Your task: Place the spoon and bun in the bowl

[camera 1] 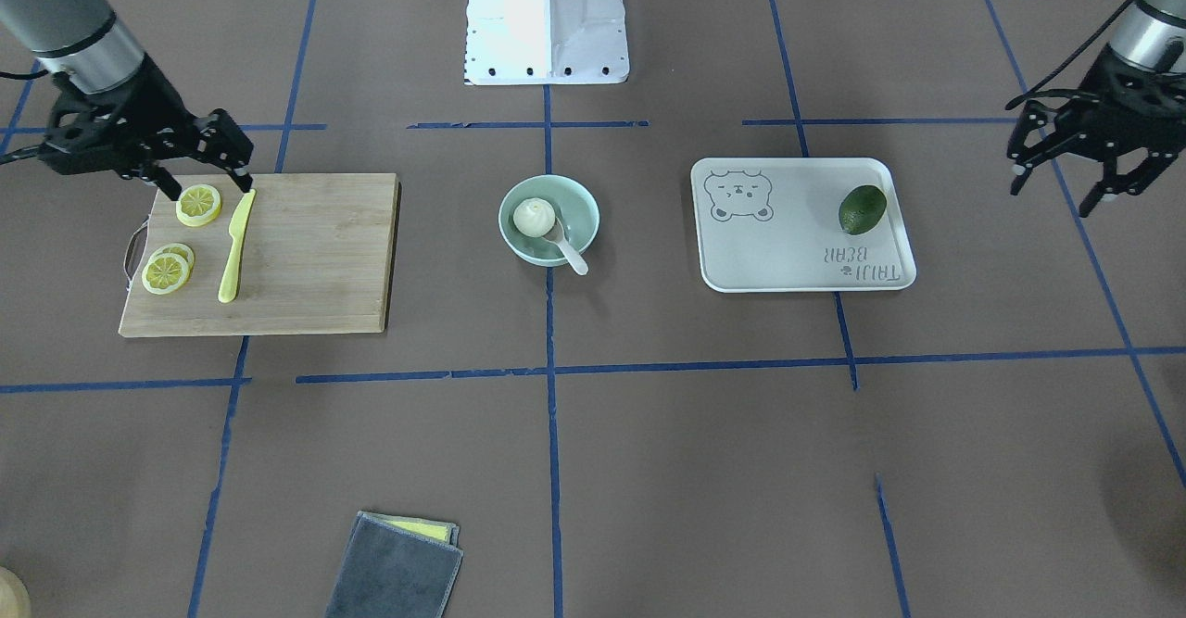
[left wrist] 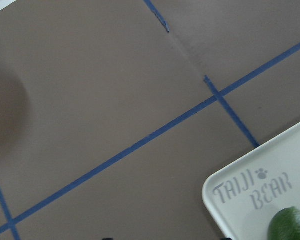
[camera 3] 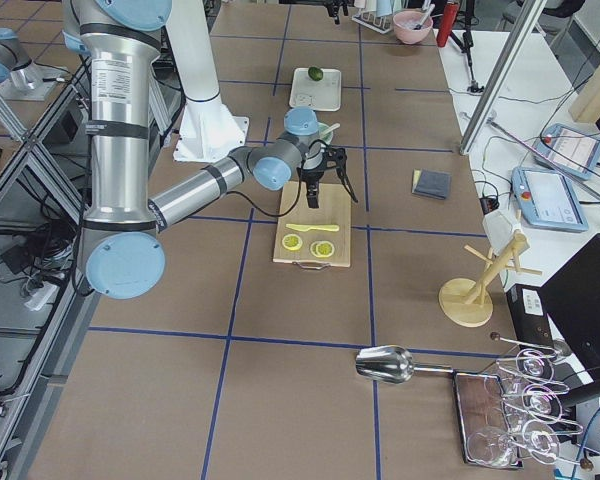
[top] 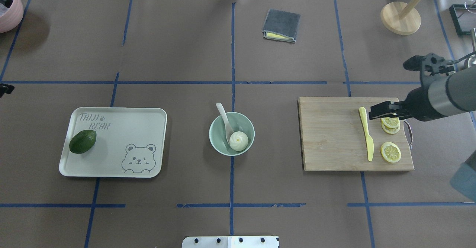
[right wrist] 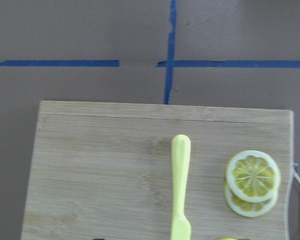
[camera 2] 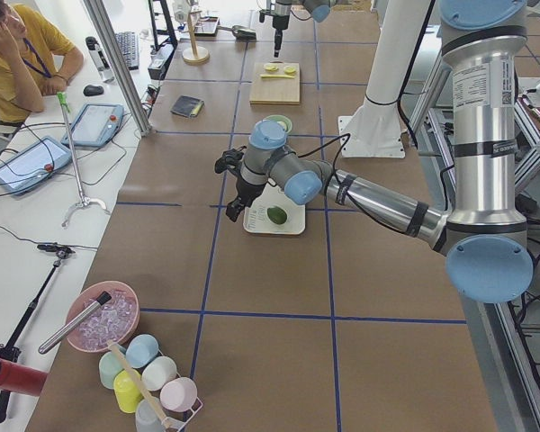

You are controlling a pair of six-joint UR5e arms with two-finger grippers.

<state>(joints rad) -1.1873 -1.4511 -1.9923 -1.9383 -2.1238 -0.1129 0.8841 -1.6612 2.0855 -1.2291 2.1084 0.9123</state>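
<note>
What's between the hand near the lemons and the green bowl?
From the right hand toward the bowl: the yellow knife, wooden board, then bare table, shown overhead.

I see a mint bowl [top: 248, 123], white swirled bun [top: 238, 141], off-white spoon [top: 223, 115], yellow knife [top: 366, 136], green avocado [top: 82, 141], brown blue-taped surface [top: 178, 54].

Robotics lab: tape-gridded table [top: 178, 54], seated operator [camera 2: 18, 54], tablets [camera 2: 94, 123].

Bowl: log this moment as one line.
bun in bowl | spoon in bowl, handle over rim | left jaws open | right jaws open
</note>
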